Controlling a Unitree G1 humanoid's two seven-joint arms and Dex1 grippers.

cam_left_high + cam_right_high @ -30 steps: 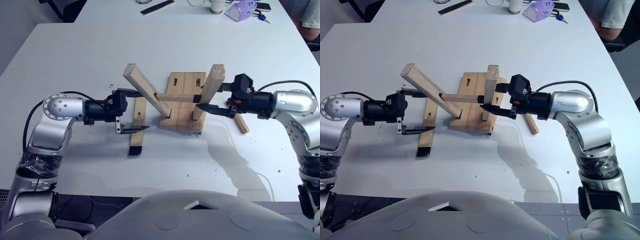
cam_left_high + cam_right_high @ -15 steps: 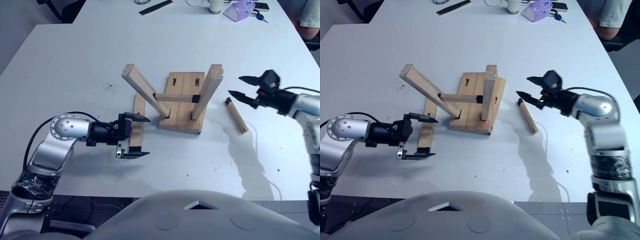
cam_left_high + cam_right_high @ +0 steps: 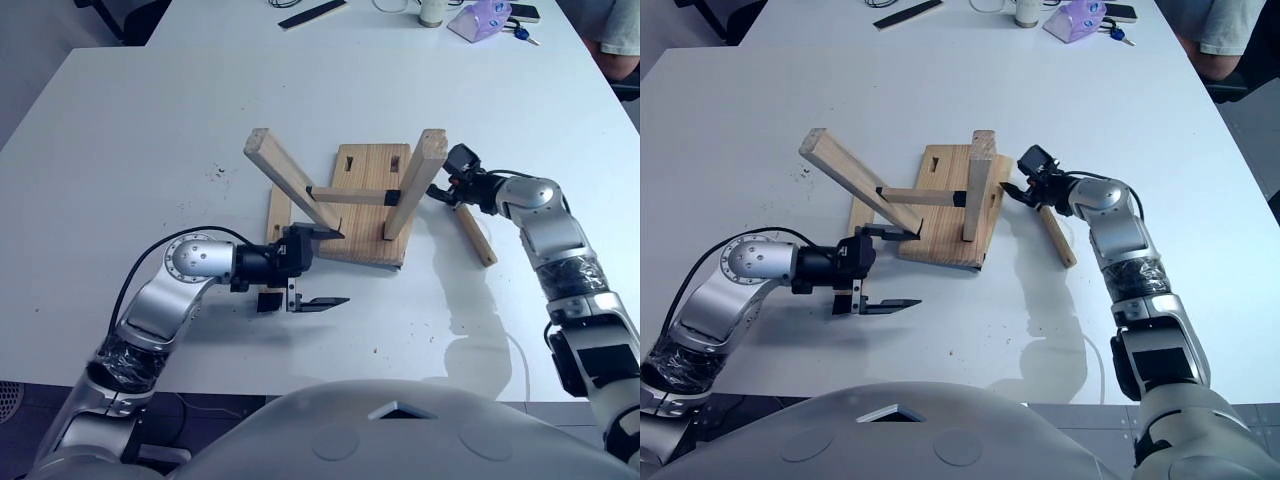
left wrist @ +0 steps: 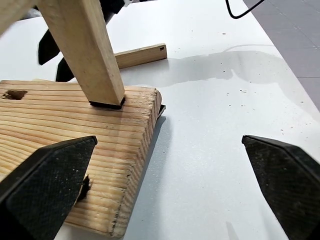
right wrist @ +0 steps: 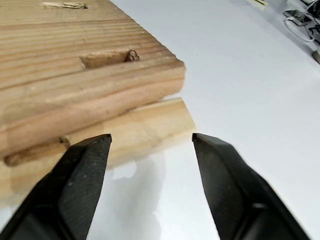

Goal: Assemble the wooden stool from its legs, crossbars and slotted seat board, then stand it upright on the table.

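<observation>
A white worktop seen from above, with a half-built wooden stool lying upside down at its middle.

- **Left side:** the left jaws sit low over the worktop at the near left corner of the seat board. They are spread wide and hold nothing. One fingertip hangs over bare worktop, and the other is above the board's near edge.
- **Beside the board on its left:** a loose wooden piece lies flat, clear of the board's left edge. It is partly covered by the left arm.
- **Middle:** the seat board lies flat. Two legs rise from it, and open slots show near its far edge.
  - The tilted leg leans out to the left.
  - The straighter leg stands close to upright near the board's right edge.
  - A thin crossbar runs between the two legs.
- **Right of the board:** a second loose piece lies flat, just beside the board's right edge.
- **Right side:** the right jaws are low at the far end of that piece, close to the straighter leg. They are open and grip nothing.
- **Far edge:** a dark strip, a cup and a purple object lie along the worktop's far edge, well apart from the stool
</observation>
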